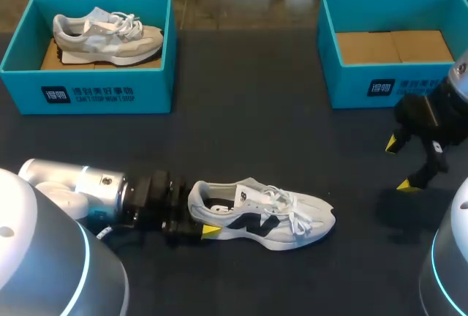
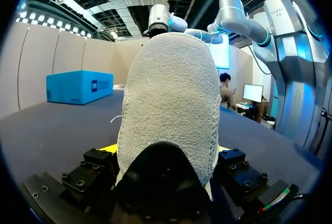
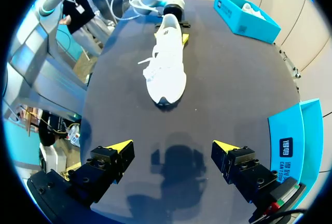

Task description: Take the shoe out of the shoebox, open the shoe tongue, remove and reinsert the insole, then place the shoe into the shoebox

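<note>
The white shoe [image 1: 267,217] stood on its sole on the dark worktop [image 1: 256,126], near the worktop's front edge, with its toe pointing toward the robot's right and its laces lying loose over the tongue. The left gripper [image 1: 201,212] came in low from the left and was closed around the shoe's heel. In the left wrist view the heel [image 2: 168,105] filled the space between the two fingers, with a yellow tip showing on either side of it. The right gripper [image 1: 401,164] hung above the worktop at the right, near that side's edge, spread wide with nothing between its fingers [image 3: 122,146], and its shadow fell on the bare surface beneath. From the right wrist view the shoe [image 3: 167,66] lay well ahead of it. A broad stretch of worktop separated the shoe's toe from the right gripper. Along the far edge stood the right shoebox [image 1: 365,85], open-topped with brown cardboard showing inside, and the left shoebox [image 1: 102,93], which held a beige shoe [image 1: 110,34]. The two boxes were well apart, with dark worktop between them and the white shoe.
</note>
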Robot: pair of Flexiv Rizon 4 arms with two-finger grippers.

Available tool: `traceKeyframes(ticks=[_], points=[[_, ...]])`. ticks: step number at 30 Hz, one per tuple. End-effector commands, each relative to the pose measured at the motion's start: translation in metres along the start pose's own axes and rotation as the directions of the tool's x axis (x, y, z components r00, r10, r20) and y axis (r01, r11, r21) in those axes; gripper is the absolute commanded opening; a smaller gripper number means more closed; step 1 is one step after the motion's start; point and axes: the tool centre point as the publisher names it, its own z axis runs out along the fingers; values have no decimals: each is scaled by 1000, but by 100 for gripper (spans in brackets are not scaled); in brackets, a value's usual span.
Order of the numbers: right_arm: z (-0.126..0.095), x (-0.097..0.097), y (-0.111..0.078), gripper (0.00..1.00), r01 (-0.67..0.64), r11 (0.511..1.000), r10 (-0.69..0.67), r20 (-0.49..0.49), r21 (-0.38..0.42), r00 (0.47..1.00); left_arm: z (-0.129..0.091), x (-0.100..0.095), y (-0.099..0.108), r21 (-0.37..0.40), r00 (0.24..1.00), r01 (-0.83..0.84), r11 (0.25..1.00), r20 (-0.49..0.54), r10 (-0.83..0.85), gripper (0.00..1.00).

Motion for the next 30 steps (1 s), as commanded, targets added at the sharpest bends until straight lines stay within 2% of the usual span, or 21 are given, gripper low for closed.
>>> traceKeyframes(ticks=[1, 9, 11, 13, 15, 16, 18, 20, 21, 22, 23, 24, 30], points=[[1, 0, 0, 100, 0, 1000, 0, 1, 2, 1000, 1, -4, 3, 1, 1000, 0, 1000, 1, 0, 0], [1, 0, 0, 100, 0, 1000, 0, 1, 2, 1000, 1, -4, 3, 1, 1000, 0, 1000, 1, 0, 0], [-2, -9, 9, 100, -190, 981, 191, -20, 45, 981, 1, -4, 3, 1, 1000, 0, 1000, 1, 0, 0], [-7, -12, 16, 100, -332, 943, 332, 6, 22, 943, 1, -4, 3, 1, 1000, 0, 1000, 1, 0, 0], [-14, -10, 25, 100, -464, 886, 464, 39, -9, 885, 1, -4, 3, 1, 1000, 0, 1000, 1, 0, 0], [-18, -7, 31, 100, -539, 842, 539, 65, -20, 840, 1, -4, 3, 1, 1000, 0, 1000, 1, 0, 0], [-21, -4, 42, 100, -686, 727, 681, 110, 22, 724, 1, -4, 3, 1, 1000, 0, 1000, 1, 0, 0], [-22, -1, 56, 100, -832, 552, 823, 128, 52, 554, 1, -4, 3, 1, 1000, 0, 1000, 1, 0, 0], [-21, -1, 58, 100, -851, 522, 841, 133, 51, 524, 1, -4, 3, 1, 1000, 0, 1000, 1, 0, 0], [-20, 2, 69, 100, -891, 453, 876, 170, 32, 452, 1, -4, 3, 1, 1000, 0, 1000, 1, 0, 0], [-16, 9, 91, 100, -892, 452, 866, 226, 32, 447, 1, -4, 3, 1, 1000, 0, 1000, 1, 0, 0], [-15, 12, 98, 100, -877, 481, 849, 237, 29, 473, 1, -4, 3, 1, 1000, 0, 1000, 1, 0, 0], [-15, 12, 98, 100, -877, 481, 849, 237, 29, 473, 1, -4, 3, 1, 1000, 0, 1000, 1, 0, 0]])
